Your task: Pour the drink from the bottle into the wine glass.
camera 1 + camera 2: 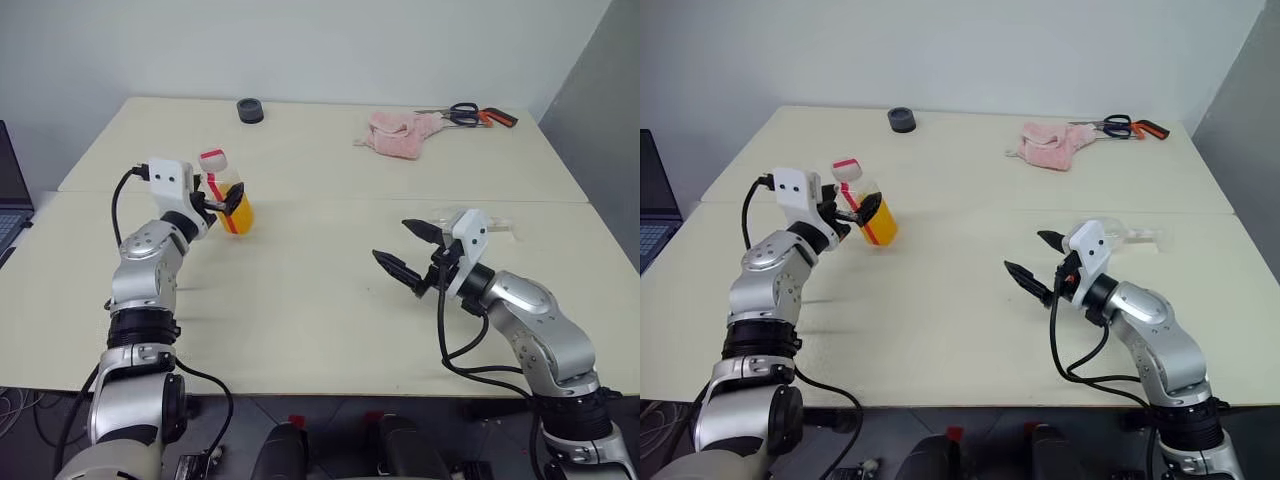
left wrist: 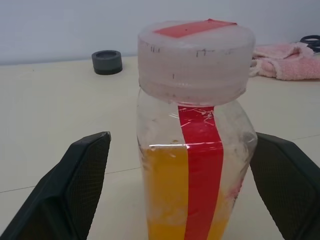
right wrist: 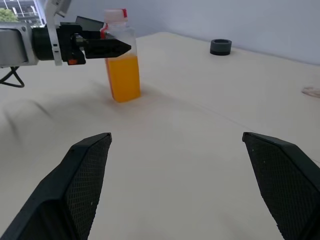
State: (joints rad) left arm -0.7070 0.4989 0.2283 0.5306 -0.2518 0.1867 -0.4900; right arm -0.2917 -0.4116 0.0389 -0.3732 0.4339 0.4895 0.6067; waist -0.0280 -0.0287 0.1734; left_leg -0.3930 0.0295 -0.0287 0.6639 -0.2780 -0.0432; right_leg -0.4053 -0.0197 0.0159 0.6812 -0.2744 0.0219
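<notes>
Black jaws of the left gripper [image 1: 222,205] stand wide, one finger on each side of the bottle [image 1: 229,197], not yet closed on it. The bottle stands upright and capped toward the table's [image 1: 330,290] left edge, its drink [image 2: 170,195] unpoured. The right gripper [image 1: 408,250] is wide open and empty, over the table's right half. The wine glass [image 1: 1132,236] appears to lie beyond it, near the right edge. Grasping, uncapping and pouring all remain, by my judgement.

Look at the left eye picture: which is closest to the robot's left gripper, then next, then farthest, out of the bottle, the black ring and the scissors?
1. Bottle: standing between the open fingers of the left gripper.
2. Black ring: at the table's far edge, behind the bottle.
3. Scissors: far corner on the right, past the pink cloth.
</notes>
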